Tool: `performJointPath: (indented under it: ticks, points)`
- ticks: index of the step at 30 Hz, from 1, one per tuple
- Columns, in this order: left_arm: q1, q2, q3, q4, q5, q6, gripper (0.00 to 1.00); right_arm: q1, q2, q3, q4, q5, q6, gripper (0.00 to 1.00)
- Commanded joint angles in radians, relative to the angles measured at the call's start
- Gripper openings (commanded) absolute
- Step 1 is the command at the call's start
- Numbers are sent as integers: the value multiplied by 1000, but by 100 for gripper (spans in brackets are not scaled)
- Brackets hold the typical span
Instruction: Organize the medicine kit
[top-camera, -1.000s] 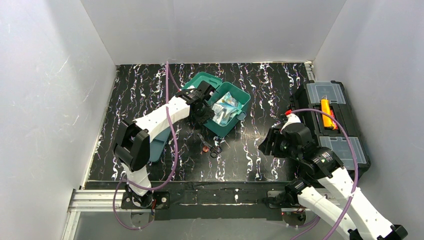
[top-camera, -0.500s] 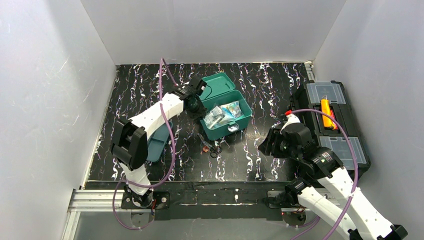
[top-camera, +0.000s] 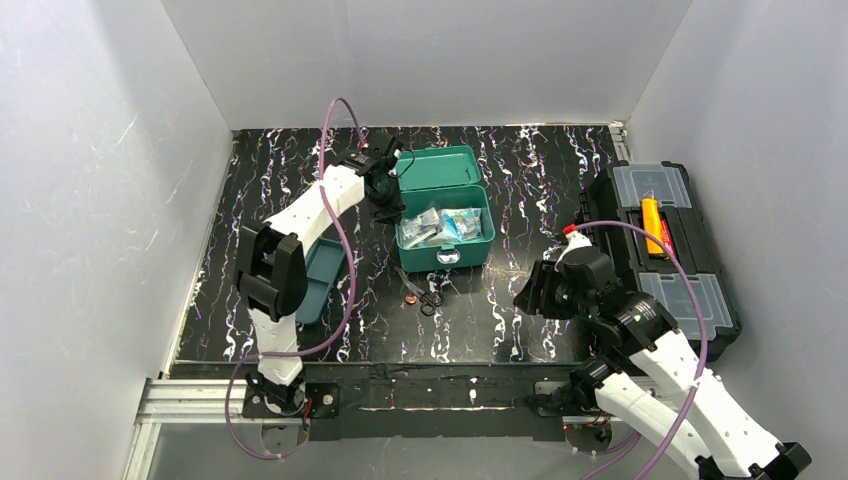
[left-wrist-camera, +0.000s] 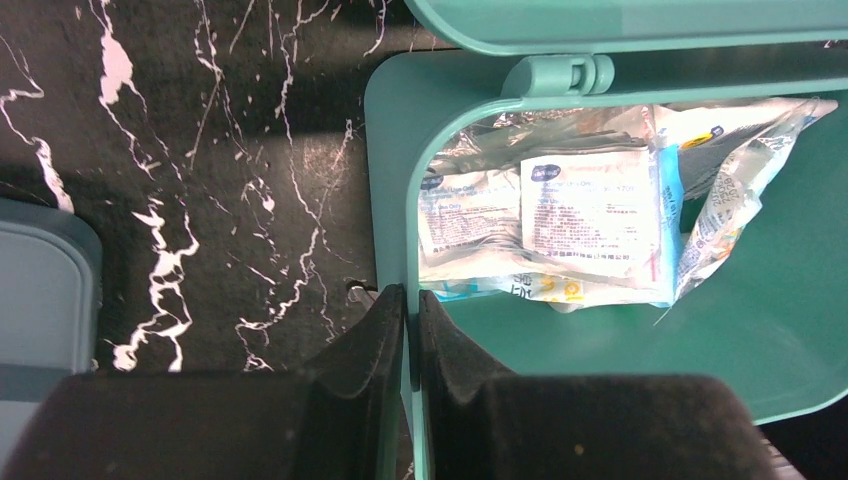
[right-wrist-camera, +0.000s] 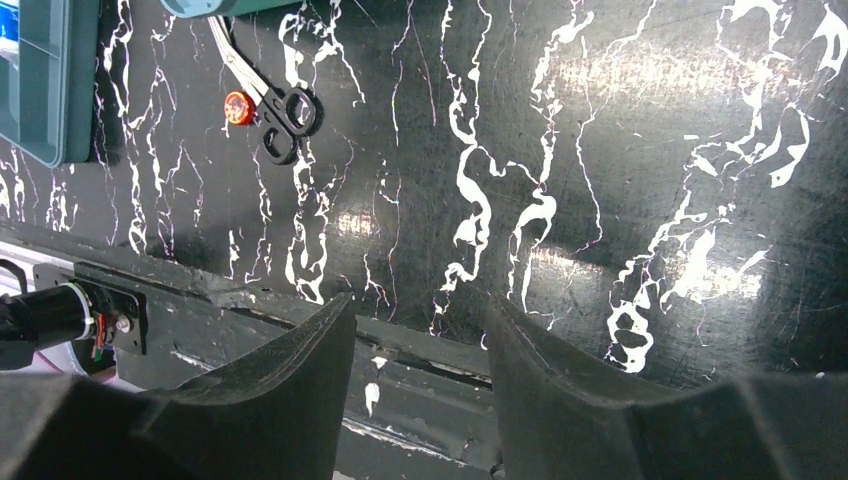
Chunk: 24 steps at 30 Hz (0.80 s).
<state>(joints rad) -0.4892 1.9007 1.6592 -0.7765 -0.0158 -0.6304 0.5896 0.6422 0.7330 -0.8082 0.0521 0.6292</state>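
The medicine kit (top-camera: 425, 262), a small teal box, stands open at mid-table with its lid (top-camera: 440, 165) tipped back. Several sealed packets (top-camera: 440, 225) lie inside it. My left gripper (top-camera: 388, 200) is shut on the kit's left wall. In the left wrist view its two black fingers pinch that thin teal wall (left-wrist-camera: 411, 300), one inside and one outside. The packets (left-wrist-camera: 590, 220) lie just beyond them on the kit's floor (left-wrist-camera: 700, 340). My right gripper (top-camera: 535, 290) hovers open over the bare table to the kit's right (right-wrist-camera: 418, 310), with nothing between its fingers.
A darker blue-teal tray (top-camera: 320, 280) lies on the table left of the kit. Black-handled scissors (top-camera: 425, 293) and a small orange item (top-camera: 410, 297) lie just in front of the kit. A black toolbox (top-camera: 665, 245) with clear lids stands by the right wall.
My left gripper closed on the kit's wall and swung the kit from a diagonal to square with the table, a little further back. The right arm barely moved.
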Motion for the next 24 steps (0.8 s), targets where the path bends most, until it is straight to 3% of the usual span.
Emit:
performJointPath:
  ticks: [1,13,24]
  points:
    - [8,1,31,-29,40,134,0,1,7,-9,50,-16,7,57]
    - [-2,-182,-281,81,92,127,0,1,5,-35,61,-21,8,58]
    - [-92,-306,-344,17,33,149,0,3,6,-45,73,-28,15,57]
